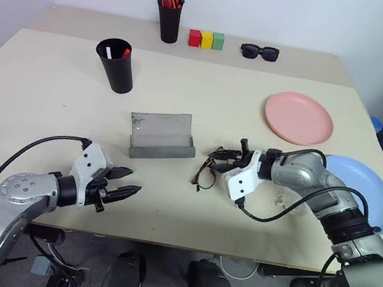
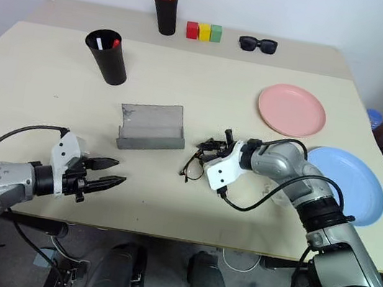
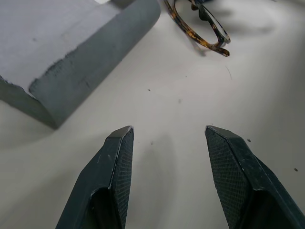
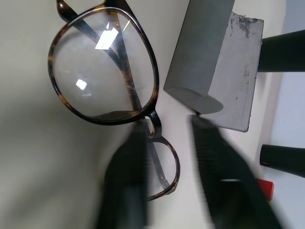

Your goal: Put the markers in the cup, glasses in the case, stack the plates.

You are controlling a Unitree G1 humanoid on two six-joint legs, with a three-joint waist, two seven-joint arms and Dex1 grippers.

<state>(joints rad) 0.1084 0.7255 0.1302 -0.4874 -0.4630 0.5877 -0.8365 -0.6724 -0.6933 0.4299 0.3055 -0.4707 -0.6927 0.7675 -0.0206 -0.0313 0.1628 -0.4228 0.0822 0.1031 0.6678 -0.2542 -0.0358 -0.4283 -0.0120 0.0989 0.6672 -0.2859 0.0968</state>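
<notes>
**Head camera.** A beige table (image 1: 51, 107) is seen from above. The case (image 1: 161, 137) lies open at the centre, its lid raised toward the far side, so the hollow is ready to be filled. Just right of it lie the glasses (image 1: 206, 175), flat on the table. The right gripper (image 1: 227, 156) is set down over their far edge and angled toward the case. Its jaws are still closing and are not yet pinched on the thin frame. The left gripper (image 1: 127, 184) hovers low at the near edge, left of the case. It is about half open, holds nothing, and is pointed toward the case, probably so that the case can be steadied. At the far left stands the cup (image 1: 119, 70), with the two markers (image 1: 117, 52) already inside. The pink plate (image 1: 299, 118) and the blue plate (image 1: 370, 186) lie apart at the right, not yet stacked.

**Left wrist camera.** Two black fingers (image 3: 119, 162) are spread with only bare table between them. The rounded shell of the case (image 3: 90, 62) is seen ahead, and part of the glasses (image 3: 205, 28) beyond it.

**Right wrist camera.** The glasses (image 4: 102, 71) are seen close up, lenses flat on the table and arms folded behind them. The blurred fingers (image 4: 124, 186) straddle the frame near the bridge. The end of the case (image 4: 209, 62) lies just beside the glasses, so the carry should be short.
</notes>
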